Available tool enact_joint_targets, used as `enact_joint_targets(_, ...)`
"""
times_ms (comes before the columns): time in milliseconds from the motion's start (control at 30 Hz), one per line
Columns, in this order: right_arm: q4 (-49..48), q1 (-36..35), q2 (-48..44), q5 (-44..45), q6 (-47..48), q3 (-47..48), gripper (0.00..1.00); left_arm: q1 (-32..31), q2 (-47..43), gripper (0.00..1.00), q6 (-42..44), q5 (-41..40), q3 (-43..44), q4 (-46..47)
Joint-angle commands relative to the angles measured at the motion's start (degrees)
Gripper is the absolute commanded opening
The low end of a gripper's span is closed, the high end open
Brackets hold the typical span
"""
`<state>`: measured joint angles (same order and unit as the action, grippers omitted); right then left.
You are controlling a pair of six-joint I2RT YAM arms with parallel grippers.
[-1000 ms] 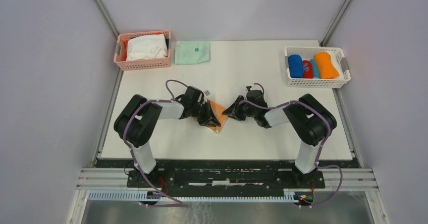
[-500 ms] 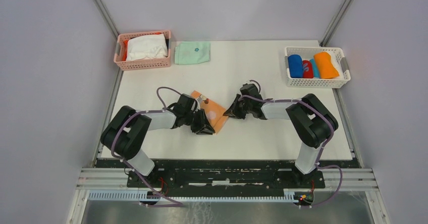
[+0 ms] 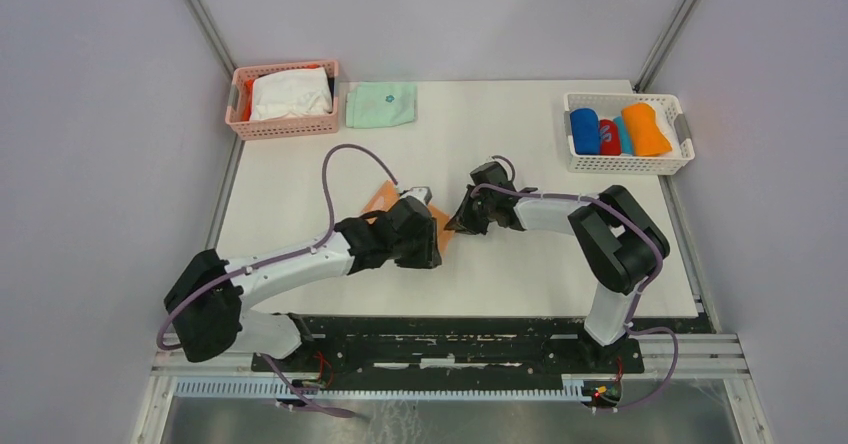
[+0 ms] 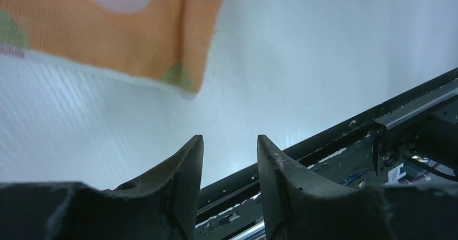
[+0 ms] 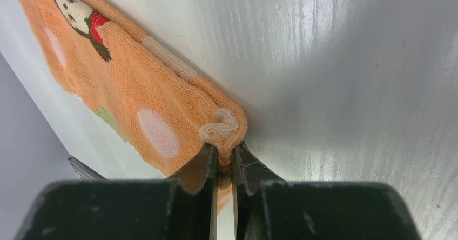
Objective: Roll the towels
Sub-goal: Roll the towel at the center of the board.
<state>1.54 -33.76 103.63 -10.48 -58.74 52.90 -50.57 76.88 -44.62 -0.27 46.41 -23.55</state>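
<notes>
The peach towel [image 3: 379, 200] lies flat on the desk [image 3: 500, 154], and both arms reach in to it. In the right wrist view the right gripper [image 5: 224, 154] pinches the towel's [image 5: 124, 83] corner with the small looped tag, its jaws narrowed to a slit with cloth caught between them; seen from above, this gripper [image 3: 462, 219] sits at the towel's right corner. The left gripper [image 3: 422, 244] is over the towel's near side, hiding its middle. Its wrist view shows the left gripper's [image 4: 229, 142] jaws parted with bare desk and the black rail at its edge between them, just off the towel's [image 4: 108, 40] hemmed edge and not touching it.

Well to the far right of the peach towel, a white basket [image 3: 681, 124] holds a rolled blue towel [image 3: 584, 131], a rolled orange towel [image 3: 646, 129] and a red roll [image 3: 609, 137] between them. Well to its far left stand a folded mint-green cloth [image 3: 381, 104] and a pink basket [image 3: 285, 127] with a white cloth [image 3: 290, 94] in it.
</notes>
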Motion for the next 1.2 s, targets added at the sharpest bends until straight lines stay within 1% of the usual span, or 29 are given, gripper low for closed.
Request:
enact_joint_targets(0,9.0,-0.2,0.3,4.2,2.0,0.1,0.10,-9.2,1.7,0.49,6.3,-21.5,7.7,-4.4)
enact_joint_targets(133,10.0,-0.2,-0.1,4.3,2.2,0.2,0.10,-15.9,9.1,0.49,11.4,-30.4,13.1,-4.1)
enact_joint_targets(233,10.2,-0.1,-0.2,4.0,2.1,0.5,0.11,-19.9,14.8,0.49,14.6,-37.0,16.0,-3.6)
enact_joint_targets(300,10.4,-0.1,-0.2,3.6,2.1,0.6,0.11,-20.9,17.9,0.49,16.8,-41.2,17.3,-2.8)
enact_joint_targets(400,10.7,-0.1,-0.3,3.3,2.1,0.9,0.11,-21.1,22.3,0.48,20.2,-44.7,18.2,-1.5)
enact_joint_targets(533,10.8,-0.1,-0.3,3.0,2.2,1.0,0.11,-21.8,25.6,0.48,23.3,-47.1,18.7,0.2)
enact_joint_targets(733,10.7,0.0,-0.1,2.6,2.3,1.0,0.11,-21.9,29.0,0.47,24.9,-48.1,18.7,1.1)
enact_joint_targets(833,10.6,0.0,0.1,2.6,2.3,0.9,0.11,-22.5,29.6,0.46,25.0,-49.6,19.3,0.2)
enact_joint_targets(967,10.4,0.1,0.1,2.4,2.4,0.8,0.11,-25.2,28.8,0.46,24.7,-53.3,20.7,-1.1)
enact_joint_targets(1067,10.1,0.2,0.2,2.1,2.4,0.7,0.11,-26.8,28.5,0.46,24.8,-54.0,21.5,-1.0)
enact_joint_targets(1167,10.0,0.2,0.0,2.1,2.3,0.4,0.11,-27.0,29.6,0.46,25.1,-53.7,21.6,-0.4)
